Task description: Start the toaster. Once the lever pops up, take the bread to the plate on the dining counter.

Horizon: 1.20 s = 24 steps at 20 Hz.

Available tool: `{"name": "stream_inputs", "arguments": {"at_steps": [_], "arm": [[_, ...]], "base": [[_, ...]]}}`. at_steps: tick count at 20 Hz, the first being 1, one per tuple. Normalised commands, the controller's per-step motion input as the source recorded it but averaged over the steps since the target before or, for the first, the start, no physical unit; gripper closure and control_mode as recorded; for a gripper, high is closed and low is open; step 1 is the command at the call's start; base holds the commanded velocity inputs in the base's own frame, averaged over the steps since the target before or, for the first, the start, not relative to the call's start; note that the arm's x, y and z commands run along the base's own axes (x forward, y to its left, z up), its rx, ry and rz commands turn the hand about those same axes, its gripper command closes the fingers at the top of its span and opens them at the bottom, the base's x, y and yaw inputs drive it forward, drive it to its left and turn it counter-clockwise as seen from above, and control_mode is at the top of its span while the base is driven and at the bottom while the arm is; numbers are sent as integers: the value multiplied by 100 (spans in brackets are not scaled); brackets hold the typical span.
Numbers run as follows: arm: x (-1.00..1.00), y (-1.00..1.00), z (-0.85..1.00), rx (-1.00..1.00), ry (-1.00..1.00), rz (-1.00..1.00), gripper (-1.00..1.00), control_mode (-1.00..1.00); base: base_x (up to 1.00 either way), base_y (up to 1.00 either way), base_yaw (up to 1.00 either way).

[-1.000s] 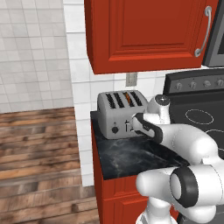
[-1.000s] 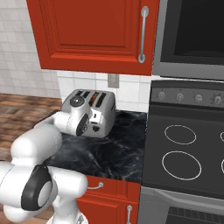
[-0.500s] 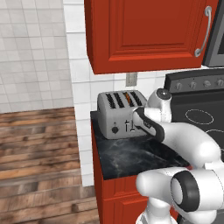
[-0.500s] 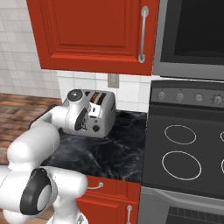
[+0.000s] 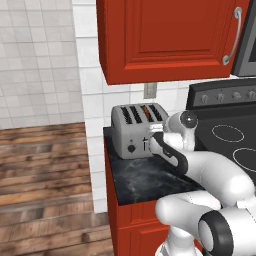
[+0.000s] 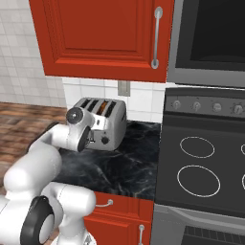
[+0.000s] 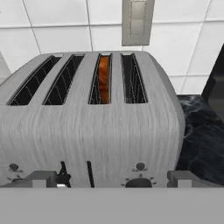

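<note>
so the arm's drawn back a little from the toaster (image 5: 136,129) over the last second; the gripper (image 5: 152,141) still sits right at its front face, fingers spread wide with nothing between them. toaster's on the black counter (image 6: 122,165) left of the stove (image 6: 201,162), against the tiled wall; the bread (image 7: 103,78) is down in the third slot from the left, glowing orange-ish. my guess: it's backing off and up from the right-hand lever, already down, hard to make out from here; plate trip is way off.
</note>
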Motion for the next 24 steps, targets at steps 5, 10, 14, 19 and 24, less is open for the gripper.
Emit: {"name": "stream_inputs", "arguments": {"at_steps": [5, 10, 14, 19, 24], "arm": [[0, 1, 43, 0, -9, 0, -100, -100], [-3, 1, 46, 0, -5, 0, -100, -100], [0, 9, 30, 0, -2, 0, -100, -100], [0, 10, 3, 0, -4, 0, -100, -100], [2, 0, 0, 0, -6, 0, -100, -100]], "base": [[0, 0, 0], [0, 0, 0], [0, 0, 0], [0, 0, 0], [0, 0, 0]]}}
